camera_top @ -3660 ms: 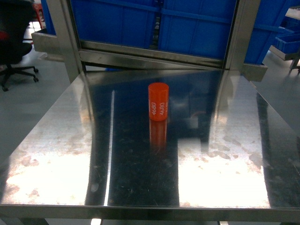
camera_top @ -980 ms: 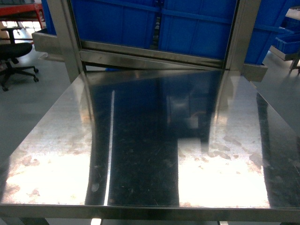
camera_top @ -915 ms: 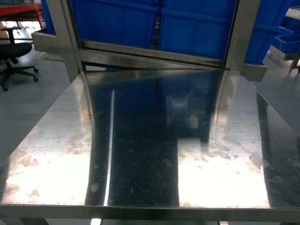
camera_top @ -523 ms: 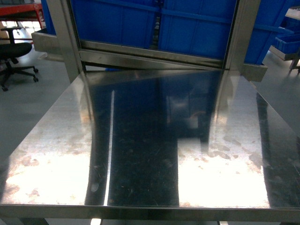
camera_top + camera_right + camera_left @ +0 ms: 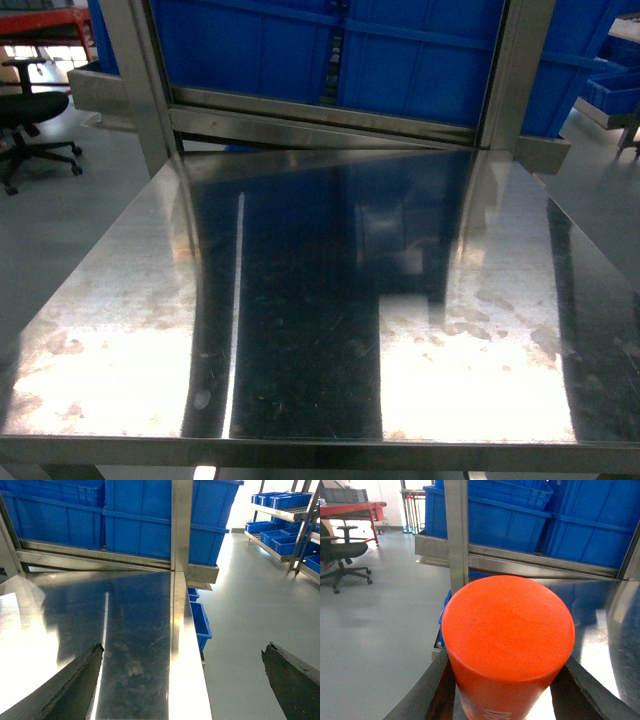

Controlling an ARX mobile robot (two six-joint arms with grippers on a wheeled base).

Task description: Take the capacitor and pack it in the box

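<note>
Left wrist view: orange capacitor (image 5: 507, 645) squeezed between the two dark fingers (image 5: 427, 692) of the left gripper (image 5: 507, 690), one finger on each side, touching it. Round flat top facing the camera, white print low on its side. Held up beside the edge of the shiny metal table (image 5: 620, 640), blue bins (image 5: 500, 520) behind. Right gripper (image 5: 182, 680) spread wide over the table edge, nothing between its fingers. Head view: only the table (image 5: 300, 330) and blue bins seen; no gripper, no box.
</note>
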